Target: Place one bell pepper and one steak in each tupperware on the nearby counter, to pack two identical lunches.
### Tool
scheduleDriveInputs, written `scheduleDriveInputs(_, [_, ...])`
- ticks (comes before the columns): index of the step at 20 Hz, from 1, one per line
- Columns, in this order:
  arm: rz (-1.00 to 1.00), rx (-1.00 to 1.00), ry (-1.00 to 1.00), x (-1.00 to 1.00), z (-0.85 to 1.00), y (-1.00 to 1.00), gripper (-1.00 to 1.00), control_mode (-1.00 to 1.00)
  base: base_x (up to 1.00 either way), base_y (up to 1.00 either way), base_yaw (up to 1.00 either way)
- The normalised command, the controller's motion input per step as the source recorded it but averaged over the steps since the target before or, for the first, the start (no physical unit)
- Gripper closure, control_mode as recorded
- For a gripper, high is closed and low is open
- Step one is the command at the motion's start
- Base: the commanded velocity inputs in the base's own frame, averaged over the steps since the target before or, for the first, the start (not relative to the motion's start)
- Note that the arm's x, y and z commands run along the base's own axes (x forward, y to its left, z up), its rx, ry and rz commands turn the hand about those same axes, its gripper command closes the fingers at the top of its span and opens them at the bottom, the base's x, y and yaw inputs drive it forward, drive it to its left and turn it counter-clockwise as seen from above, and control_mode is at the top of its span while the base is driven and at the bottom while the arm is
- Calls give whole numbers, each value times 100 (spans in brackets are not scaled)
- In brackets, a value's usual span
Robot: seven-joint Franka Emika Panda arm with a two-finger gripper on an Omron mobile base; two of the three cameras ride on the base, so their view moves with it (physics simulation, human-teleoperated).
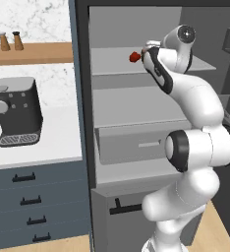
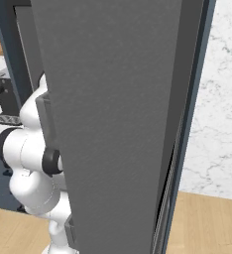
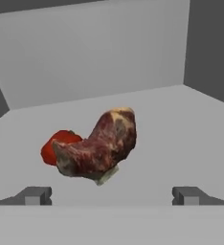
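**Gripper at the fridge shelf, steak right in front**

Fingers [image 3: 33, 195] sit wide apart at the bottom of the hand view, with nothing between them; the gripper [image 3: 111, 196] is open and holds nothing; just past it lies the steak [image 3: 98, 146], a lumpy brown piece on the grey shelf [image 3: 181, 134]; it leans up on one side, so it looks like it could roll; a pepper [image 3: 54, 146] peeks out from behind it on the left, touching it or very close, I cannot tell which; behind both is the back wall of the fridge.

From the left base view the arm reaches up to the top shelf, and the red pepper shows by the hand; further left is the counter [image 1: 48, 147] with a coffee machine [image 1: 16, 113] on it; the right base view looks mostly at the fridge door [image 2: 118, 124].

What could go wrong, I think: the steak is bumpy and tilted, so the fingers might close on a thin edge and it could slip out; a push forward might shove the steak into the pepper and knock the pepper away to the back; the fingers might grab both things at once; the arm is deep inside, so pulling out fast could bump the shelf or the door.
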Motion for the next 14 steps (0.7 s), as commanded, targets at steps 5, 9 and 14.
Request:
scheduleDriveInputs(5, [0, 0, 0, 8, -17, 0, -100, -100, 0, 0, 0])
scheduleDriveInputs(9, [-4, 0, 0, 30, 0, 0, -100, -100, 0, 0, 0])
scheduleDriveInputs(14, [-4, 2, 0, 35, 0, 0, -100, -100, 0, 0, 0])
